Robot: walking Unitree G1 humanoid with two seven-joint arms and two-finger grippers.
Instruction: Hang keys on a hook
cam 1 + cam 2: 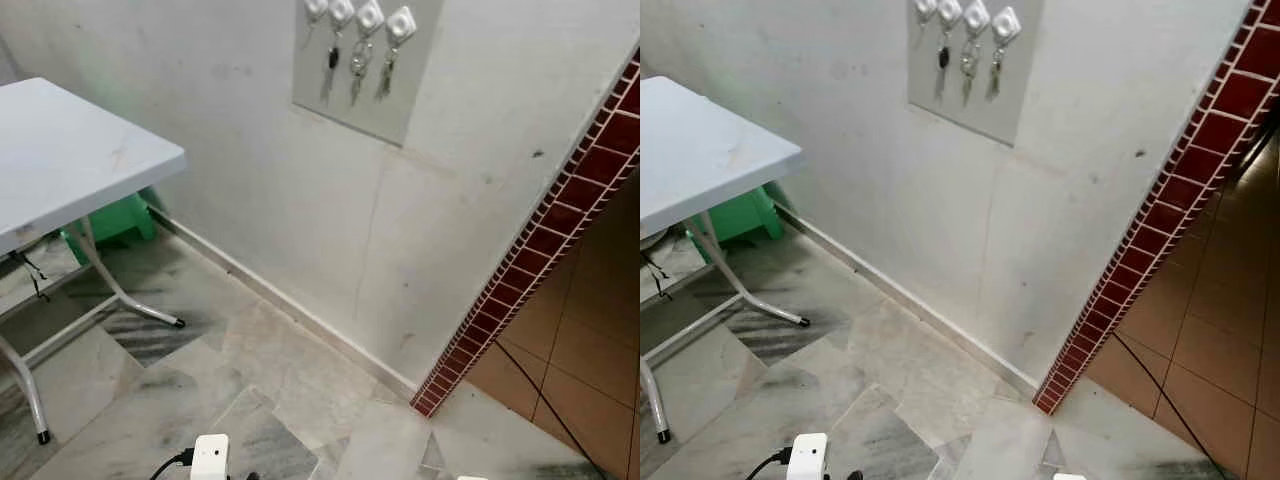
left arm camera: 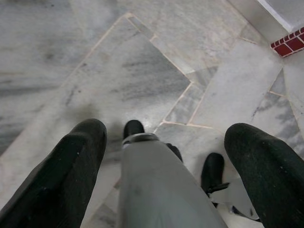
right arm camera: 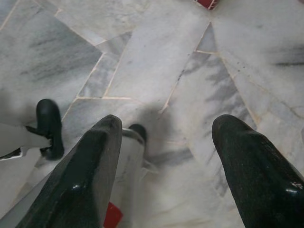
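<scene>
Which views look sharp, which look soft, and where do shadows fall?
Left eye view: evenly lit and sharp; the keys on the wall hooks read clearly, and the table shades the floor beneath it. Left wrist view: the near fingers are soft, the marble floor crisp. Right wrist view: the fingers show slight sheen, and a grey shadow lies on the tiles between them.

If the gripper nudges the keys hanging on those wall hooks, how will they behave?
The key bunches hang loose from the white hooks on the grey panel, so they would likely swing. They look small and metal, so probably light, and perhaps slippery between smooth fingers.
</scene>
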